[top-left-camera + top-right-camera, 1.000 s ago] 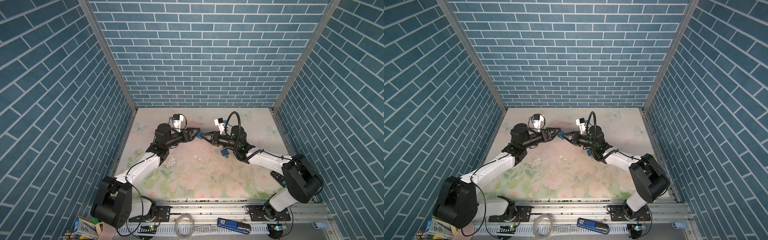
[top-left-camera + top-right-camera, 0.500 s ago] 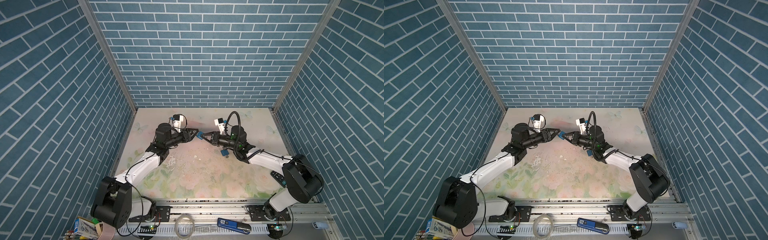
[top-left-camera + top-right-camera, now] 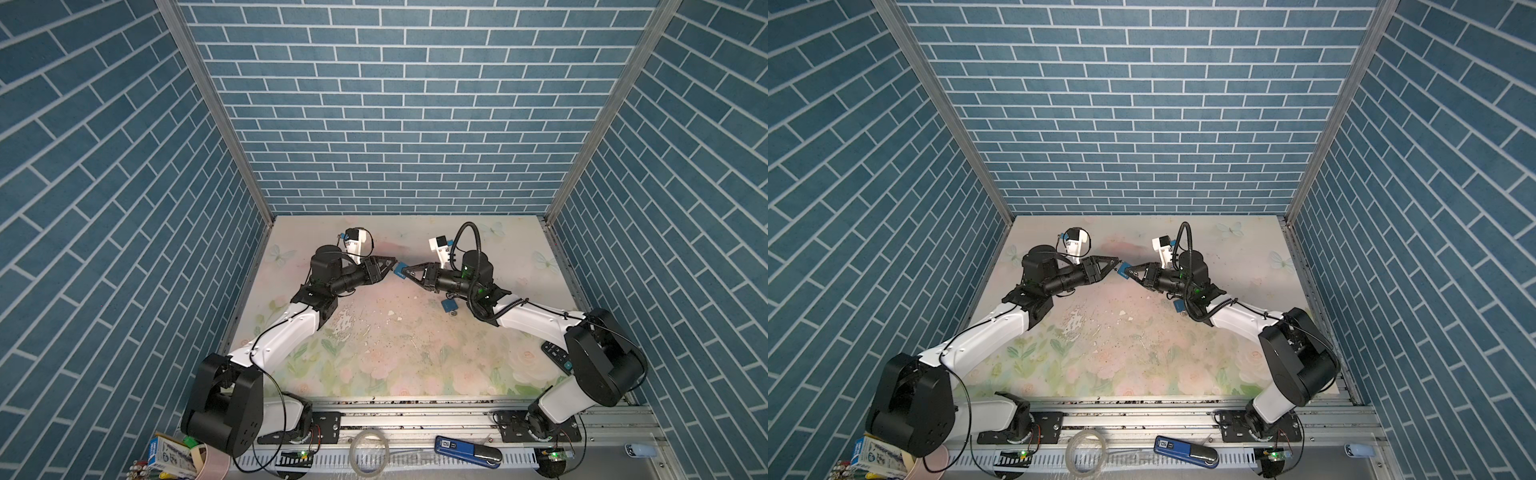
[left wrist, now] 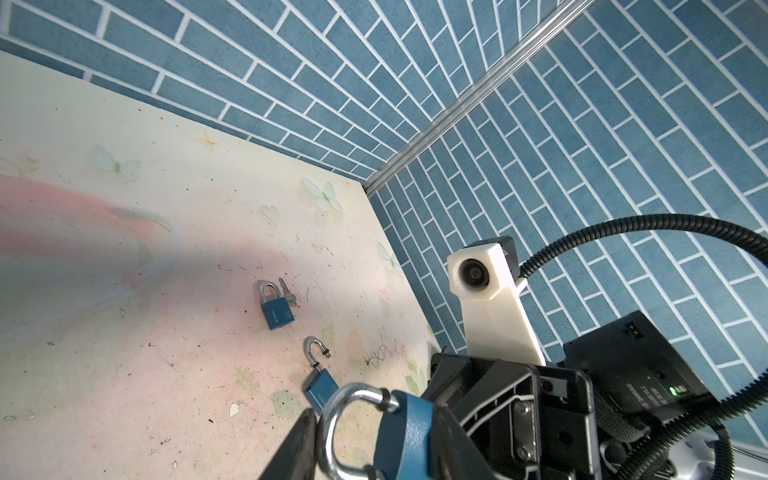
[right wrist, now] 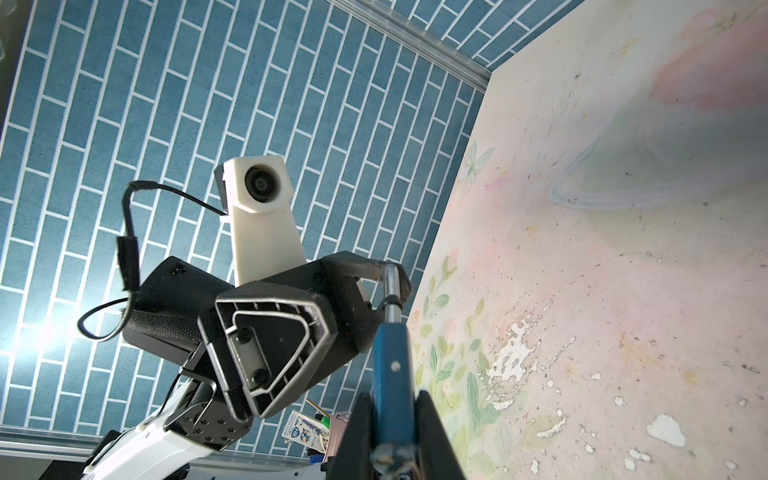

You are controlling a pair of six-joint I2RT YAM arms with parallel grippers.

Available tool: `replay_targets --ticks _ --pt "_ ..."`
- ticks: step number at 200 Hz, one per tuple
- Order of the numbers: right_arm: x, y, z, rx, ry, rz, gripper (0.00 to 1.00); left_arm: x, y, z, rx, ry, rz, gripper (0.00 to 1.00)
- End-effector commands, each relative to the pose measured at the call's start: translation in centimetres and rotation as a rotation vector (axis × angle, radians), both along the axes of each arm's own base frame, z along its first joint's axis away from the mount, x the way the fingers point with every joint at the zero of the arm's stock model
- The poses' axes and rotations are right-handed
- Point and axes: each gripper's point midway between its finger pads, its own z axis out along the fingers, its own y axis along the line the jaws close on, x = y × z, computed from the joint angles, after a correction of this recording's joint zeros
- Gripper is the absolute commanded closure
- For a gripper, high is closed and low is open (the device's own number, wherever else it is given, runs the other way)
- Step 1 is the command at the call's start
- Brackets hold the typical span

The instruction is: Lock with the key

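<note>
My left hand [image 3: 393,265] has drawn its fingers in over the last second. It now brackets the steel shackle [image 5: 390,291] of the blue padlock [image 5: 390,365]. My right hand [image 3: 411,273] grips the padlock by its body, clear of the surface [image 3: 374,353] and midway between both arms. The left fingers do not yet pinch the shackle. The shackle's leg appears drawn out of the body, so I judge the step in hand to be pushing it home. That calls for a straight push along the leg while the right hand holds firm, then a turn of the key. The keyway end is hidden between my right fingers. The only keys [image 4: 286,291] I can see lie beside a closed padlock [image 4: 276,311] on the surface, near a second, open padlock [image 4: 320,386].
</note>
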Motion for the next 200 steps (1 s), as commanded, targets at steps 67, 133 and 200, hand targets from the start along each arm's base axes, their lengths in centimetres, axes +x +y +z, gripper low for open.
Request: replay_targets --ticks 67,133,200 --pt "-0.4 -0.1 4.7 0.08 -0.133 0.014 1.0 0.7 -0.2 0.7 0.014 -0.014 -0.006 0.59" --pt "-0.7 -0.1 5.0 0.084 -0.139 0.018 1.0 0.9 -0.1 -0.2 0.028 0.017 0.002 0.65" --pt "-1.0 -0.2 4.8 0.083 -0.138 0.016 1.0 0.9 0.0 0.2 0.026 0.008 0.012 0.69"
